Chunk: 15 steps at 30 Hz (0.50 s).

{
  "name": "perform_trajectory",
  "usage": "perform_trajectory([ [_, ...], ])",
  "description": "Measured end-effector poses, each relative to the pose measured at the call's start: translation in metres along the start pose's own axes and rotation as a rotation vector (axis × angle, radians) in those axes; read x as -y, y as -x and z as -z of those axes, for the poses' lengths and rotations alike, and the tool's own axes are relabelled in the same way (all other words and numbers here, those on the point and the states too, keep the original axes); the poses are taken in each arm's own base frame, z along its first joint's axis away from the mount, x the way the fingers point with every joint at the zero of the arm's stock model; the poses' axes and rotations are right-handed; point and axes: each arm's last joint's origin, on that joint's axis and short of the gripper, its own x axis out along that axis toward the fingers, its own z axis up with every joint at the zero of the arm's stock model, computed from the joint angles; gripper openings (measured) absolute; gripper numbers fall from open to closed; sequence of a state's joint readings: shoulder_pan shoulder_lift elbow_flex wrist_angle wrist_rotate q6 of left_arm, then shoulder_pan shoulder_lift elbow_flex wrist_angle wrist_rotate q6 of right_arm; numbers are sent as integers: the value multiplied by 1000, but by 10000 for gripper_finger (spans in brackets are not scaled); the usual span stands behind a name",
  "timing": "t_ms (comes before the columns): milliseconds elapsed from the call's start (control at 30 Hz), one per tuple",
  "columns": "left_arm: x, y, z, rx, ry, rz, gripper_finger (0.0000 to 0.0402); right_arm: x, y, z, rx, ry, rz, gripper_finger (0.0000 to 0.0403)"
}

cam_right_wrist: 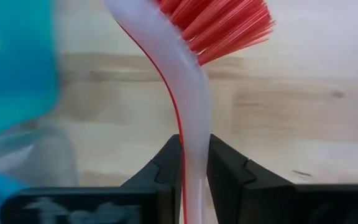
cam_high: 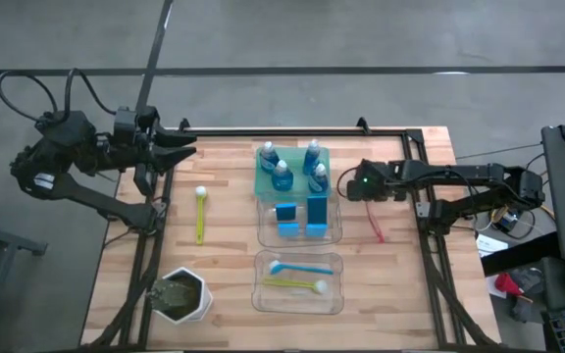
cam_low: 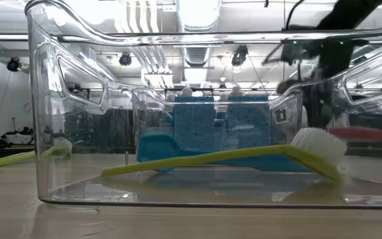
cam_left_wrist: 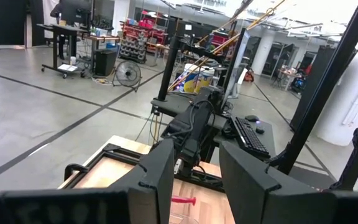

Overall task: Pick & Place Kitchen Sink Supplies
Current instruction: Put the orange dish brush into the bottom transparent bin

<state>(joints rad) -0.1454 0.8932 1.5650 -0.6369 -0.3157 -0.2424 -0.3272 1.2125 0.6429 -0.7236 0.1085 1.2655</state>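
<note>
My right gripper (cam_high: pixel 347 185) is shut on the pink-red brush (cam_right_wrist: pixel 188 68), just right of the clear bin (cam_high: pixel 333 231) holding upright blue sponges (cam_high: pixel 301 215). Several bottles of blue liquid (cam_high: pixel 294 165) stand in the green tray (cam_high: pixel 260 182) behind that bin. A nearer clear bin (cam_high: pixel 259 294) holds a blue brush (cam_high: pixel 300 266) and a yellow-green brush (cam_low: pixel 231 158), which lie flat. Another yellow-green brush (cam_high: pixel 200 214) lies on the bare wood to the left. My left gripper (cam_left_wrist: pixel 197 180) is open, above the table's far left corner (cam_high: pixel 186 149). My right gripper pinches the pink-red brush by its white handle (cam_right_wrist: pixel 194 146), a little behind the curved neck, between its two fingers. The red bristle head (cam_right_wrist: pixel 222 28) sticks out beyond the fingertips over the wood. The rest of the handle (cam_high: pixel 376 227) trails toward the near right.
A white hexagonal pot of greenery (cam_high: pixel 181 295) stands at the near left corner. Bare wood shows on the table (cam_high: pixel 224 265) between the loose brush and the bins, and right of the bins. The black table frame (cam_high: pixel 292 129) runs along the far edge.
</note>
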Motion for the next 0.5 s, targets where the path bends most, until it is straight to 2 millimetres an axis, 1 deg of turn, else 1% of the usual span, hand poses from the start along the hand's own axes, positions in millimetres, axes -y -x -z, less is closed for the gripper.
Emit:
perform_trajectory([
  [200,0,0,0,0,1,1,122,-20,31,-8,3,183,-37,47],
  [400,0,0,0,-3,10,9,122,-30,70,-10,-23,324,8,52],
  [500,0,0,0,-3,18,9,122,-41,90,-9,-10,393,-42,52],
])
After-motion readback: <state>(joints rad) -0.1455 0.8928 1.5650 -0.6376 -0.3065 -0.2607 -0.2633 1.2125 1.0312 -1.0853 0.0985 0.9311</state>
